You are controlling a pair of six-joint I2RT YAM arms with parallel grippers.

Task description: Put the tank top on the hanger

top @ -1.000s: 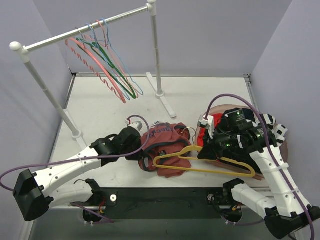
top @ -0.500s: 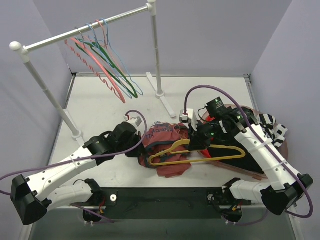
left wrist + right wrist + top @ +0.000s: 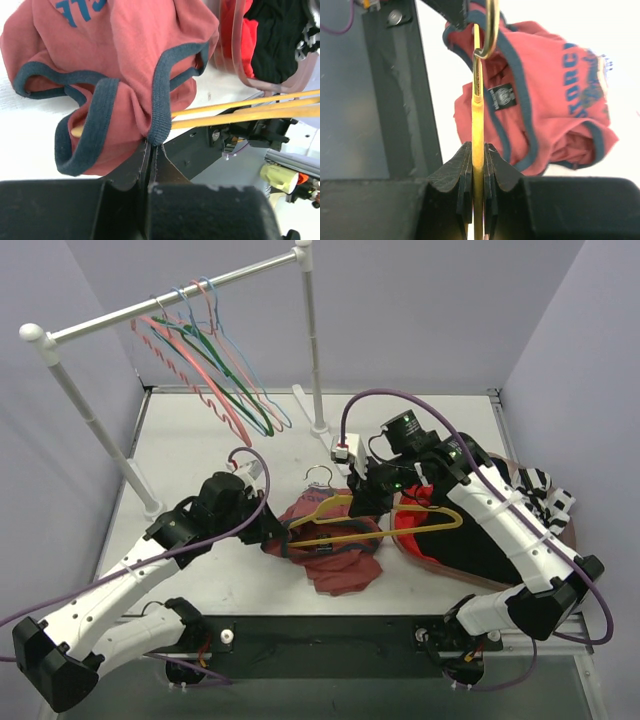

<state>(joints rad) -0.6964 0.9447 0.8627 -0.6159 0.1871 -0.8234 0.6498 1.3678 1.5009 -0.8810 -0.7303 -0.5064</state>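
Note:
The rust-red tank top [image 3: 338, 558] lies bunched on the table's near middle. My left gripper [image 3: 272, 530] is shut on its dark trim [image 3: 159, 107] at the top's left edge. My right gripper [image 3: 362, 505] is shut on the yellow hanger [image 3: 425, 524] near its hook [image 3: 318, 476] and holds it across the top. In the left wrist view the hanger's arms [image 3: 240, 112] run under the tank top [image 3: 130, 45], and one tip shows inside a trimmed opening. In the right wrist view the hanger [image 3: 478, 100] stands between the jaws, with the tank top [image 3: 555, 90] beyond it.
A clothes rail [image 3: 170, 302] at the back left carries pink, green and blue hangers [image 3: 215, 380]. Its right post [image 3: 312, 350] stands just behind my right gripper. A basket [image 3: 440, 565] at the right holds a bright red garment [image 3: 412, 532] and black and striped garments [image 3: 545, 502].
My right gripper has carried the hanger left and away from the basket, over the tank top. My left gripper has lifted the top's trimmed edge, and the hanger end has entered the top.

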